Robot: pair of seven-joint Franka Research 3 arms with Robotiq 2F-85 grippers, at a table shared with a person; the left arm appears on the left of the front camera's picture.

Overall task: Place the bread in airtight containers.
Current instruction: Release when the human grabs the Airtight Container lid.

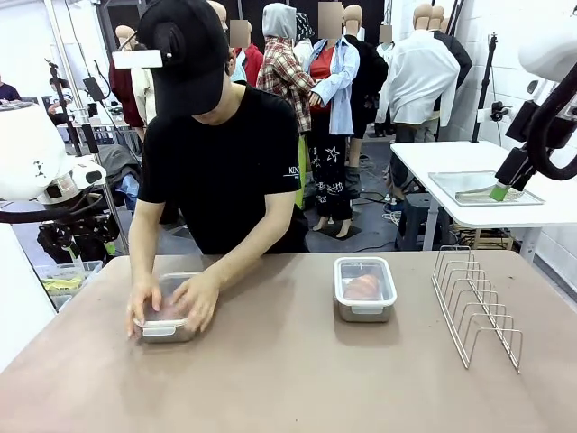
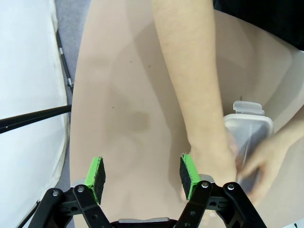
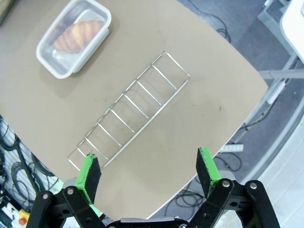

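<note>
Front view: one golden-brown croissant [image 1: 362,288] sits in the lidded stainless-steel tin [image 1: 365,290] mid-table; the person's hands [image 1: 171,305] press the second tin's [image 1: 168,311] lid. Crust judged fragile; tins rigid, best gripped by their sides. Left gripper [image 2: 142,176] and right gripper [image 3: 148,174] stand wide, empty.

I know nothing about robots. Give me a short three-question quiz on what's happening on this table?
1. True or false: the container in the middle of the table already has its lid on, with a croissant inside.
2. Who is pressing on the other container: A) the left pincer, B) the person's hands, C) the right pincer?
3. Fill in: the wire rack holds ____ items.

Key: 1 true; 2 B; 3 no.
</note>
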